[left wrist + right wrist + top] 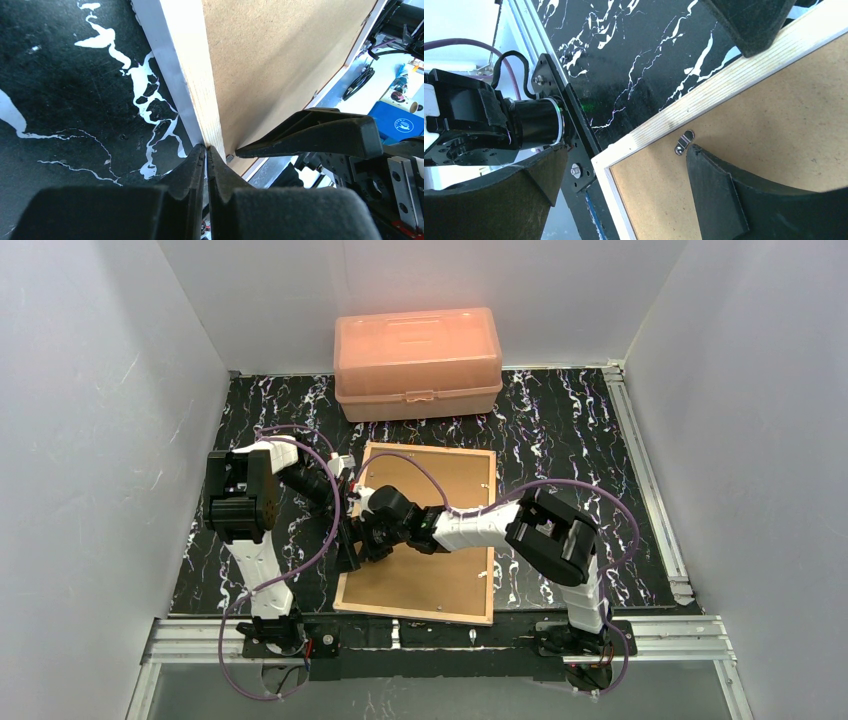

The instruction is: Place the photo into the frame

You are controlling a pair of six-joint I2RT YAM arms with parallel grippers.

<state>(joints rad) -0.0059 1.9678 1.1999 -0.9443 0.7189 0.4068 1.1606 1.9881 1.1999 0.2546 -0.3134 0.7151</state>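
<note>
The frame (425,449) lies back up on the black marbled table, its tan wood rails around a brown backing board (430,580). My left gripper (349,545) is shut, and in the left wrist view its tips (205,146) touch the outer side of the frame's left rail (200,85). My right gripper (374,536) stands open over the same rail near the frame's near-left corner (626,150). One fingertip (704,170) rests on the backing board (774,115) beside a small metal clip (684,142); the other hangs outside the frame. The photo is out of view.
An orange plastic box (418,362) stands shut at the back of the table, just beyond the frame. White walls close in left, right and behind. Aluminium rails run along the right edge (645,480) and the front edge (430,635), where the arm bases sit.
</note>
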